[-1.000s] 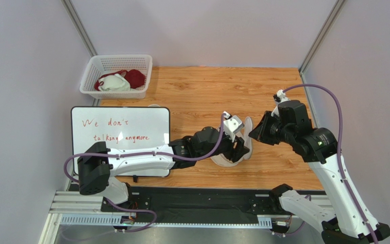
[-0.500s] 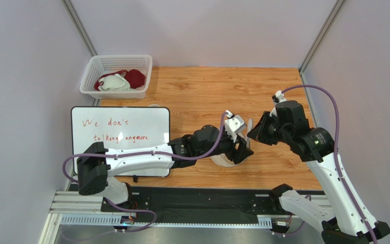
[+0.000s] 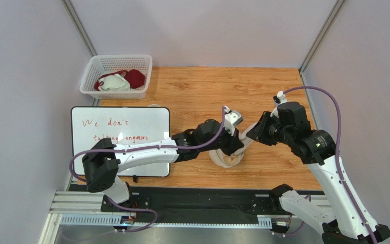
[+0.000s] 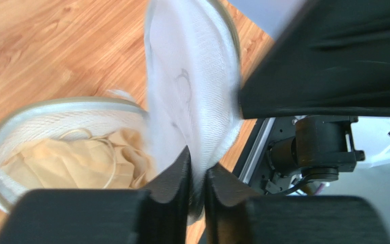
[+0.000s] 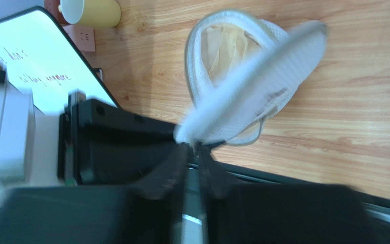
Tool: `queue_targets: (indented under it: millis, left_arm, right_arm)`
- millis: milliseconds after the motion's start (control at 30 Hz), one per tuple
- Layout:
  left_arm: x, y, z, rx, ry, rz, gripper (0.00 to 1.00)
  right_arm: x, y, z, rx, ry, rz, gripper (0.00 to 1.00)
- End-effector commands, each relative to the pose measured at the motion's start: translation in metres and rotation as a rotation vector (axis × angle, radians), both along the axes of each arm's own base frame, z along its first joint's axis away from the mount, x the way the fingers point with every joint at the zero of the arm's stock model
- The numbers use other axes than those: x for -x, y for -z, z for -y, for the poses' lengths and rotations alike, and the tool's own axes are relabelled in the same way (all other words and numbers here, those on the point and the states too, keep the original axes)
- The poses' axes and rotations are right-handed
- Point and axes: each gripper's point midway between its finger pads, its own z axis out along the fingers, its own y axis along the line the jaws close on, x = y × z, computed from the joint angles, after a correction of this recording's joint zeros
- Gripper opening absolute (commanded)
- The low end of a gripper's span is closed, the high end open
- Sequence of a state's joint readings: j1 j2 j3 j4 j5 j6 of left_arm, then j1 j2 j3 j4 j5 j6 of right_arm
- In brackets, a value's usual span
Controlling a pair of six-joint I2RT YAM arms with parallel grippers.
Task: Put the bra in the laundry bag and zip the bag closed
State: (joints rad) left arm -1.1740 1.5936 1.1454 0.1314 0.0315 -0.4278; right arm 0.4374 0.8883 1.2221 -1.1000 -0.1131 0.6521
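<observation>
Two claws meet at the laundry bag, mid-tabletop. L claw reaches in from 9 o'clock, fingers pressed nearly together w/ the bag's raised mesh flap pinched between them. R claw reaches in from 3 o'clock, tips close together on the same flap's edge (blurred, but it reads as a pinch). Flap stands up, tilted; the lower half lies open on the wood. Inside that lower half sits the bra, crumpled, a strap loop showing. At 9 o'clock of the bag lies a whiteboard w/ red writing, a yellow cup near its corner. At 11 o'clock, far corner, a white lattice basket holds a dark red garment & a white garment.
</observation>
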Motion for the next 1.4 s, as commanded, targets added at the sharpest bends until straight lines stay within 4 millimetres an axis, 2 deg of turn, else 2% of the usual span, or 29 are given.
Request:
queue_targets:
  millis: [0, 33, 67, 133, 200, 233, 300, 333, 400, 433, 533, 567, 600, 633, 667, 733, 800, 867, 900, 967, 1067, 1133, 1233, 1367]
  left_arm:
    - [-0.008, -0.023, -0.018, 0.126, 0.027, -0.094, 0.13]
    - [-0.007, -0.021, -0.02, 0.12, 0.036, -0.104, 0.11]
    - [-0.011, -0.017, -0.024, 0.114, 0.031, -0.118, 0.1]
    - [-0.009, -0.02, -0.028, 0.154, 0.062, -0.182, 0.08]
    - [-0.012, -0.019, -0.036, 0.188, 0.075, -0.238, 0.07]
    - [-0.014, -0.018, -0.038, 0.189, 0.073, -0.249, 0.06]
    - [-0.018, -0.016, -0.044, 0.197, 0.08, -0.285, 0.05]
    - [-0.018, -0.016, -0.045, 0.213, 0.08, -0.326, 0.05]
    - [-0.018, -0.02, -0.047, 0.256, 0.106, -0.358, 0.04]
    - [-0.017, -0.023, -0.047, 0.279, 0.11, -0.393, 0.04]
    - [-0.017, -0.021, -0.048, 0.299, 0.102, -0.456, 0.0]
    - [-0.016, -0.022, -0.048, 0.315, 0.118, -0.466, 0.0]
    - [-0.016, -0.02, -0.048, 0.322, 0.117, -0.478, 0.0]
    - [-0.016, -0.019, -0.049, 0.329, 0.115, -0.487, 0.0]
    - [-0.016, -0.018, -0.049, 0.343, 0.118, -0.498, 0.0]
    - [-0.016, -0.013, -0.049, 0.342, 0.119, -0.518, 0.0]
    - [-0.018, -0.008, -0.05, 0.352, 0.109, -0.534, 0.0]
    - [-0.021, -0.005, -0.053, 0.36, 0.099, -0.543, 0.0]
    - [-0.021, -0.004, -0.054, 0.363, 0.096, -0.562, 0.0]
    - [-0.02, -0.004, -0.054, 0.381, 0.109, -0.569, 0.0]
    - [-0.022, -0.004, -0.054, 0.394, 0.117, -0.586, 0.0]
    - [-0.022, -0.001, -0.053, 0.391, 0.119, -0.603, 0.0]
    - [-0.02, 0.002, -0.051, 0.392, 0.14, -0.622, 0.0]
    - [-0.018, 0.007, -0.05, 0.391, 0.15, -0.646, 0.0]
  right_arm:
    - [-0.001, -0.01, 0.001, -0.011, -0.005, 0.069, 0.29]
    - [-0.001, -0.008, 0.003, -0.005, -0.002, 0.07, 0.37]
    - [-0.001, -0.006, 0.004, -0.002, 0.004, 0.073, 0.53]
    - [0.001, 0.006, 0.007, 0.001, 0.018, 0.055, 0.69]
    - [0.002, 0.017, 0.009, -0.006, 0.029, 0.036, 0.78]
    - [0.004, 0.018, 0.008, -0.02, 0.023, 0.041, 0.86]
    - [0.005, 0.024, 0.0, -0.06, -0.002, 0.038, 0.92]
    - [0.006, 0.037, -0.001, -0.074, 0.006, 0.002, 0.93]
    - [0.006, 0.047, -0.009, -0.131, -0.014, -0.02, 0.94]
    - [0.004, 0.066, -0.012, -0.157, 0.003, -0.057, 0.94]
    - [0.001, 0.074, -0.021, -0.258, -0.001, -0.03, 0.96]
    - [0.005, 0.087, -0.022, -0.294, 0.022, -0.055, 0.96]
    - [0.007, 0.092, -0.025, -0.333, 0.017, -0.071, 0.96]
    - [0.002, 0.089, -0.027, -0.37, 0.019, -0.042, 0.96]
    - [0.005, 0.104, -0.027, -0.399, 0.043, -0.083, 0.96]
    - [0.002, 0.103, -0.027, -0.439, 0.053, -0.048, 0.92]
    - [0.003, 0.117, -0.023, -0.458, 0.08, -0.063, 0.87]
    - [0.001, 0.12, -0.023, -0.485, 0.082, -0.037, 0.81]
    - [0.003, 0.133, -0.022, -0.494, 0.095, -0.056, 0.79]
    - [0.001, 0.132, -0.02, -0.513, 0.1, -0.001, 0.76]
    - [0.002, 0.144, -0.022, -0.58, 0.112, 0.011, 0.72]
    - [0.003, 0.145, -0.023, -0.613, 0.109, 0.019, 0.7]
    - [0.001, 0.141, -0.022, -0.593, 0.102, 0.051, 0.67]
    - [-0.001, 0.149, -0.021, -0.573, 0.109, 0.023, 0.6]
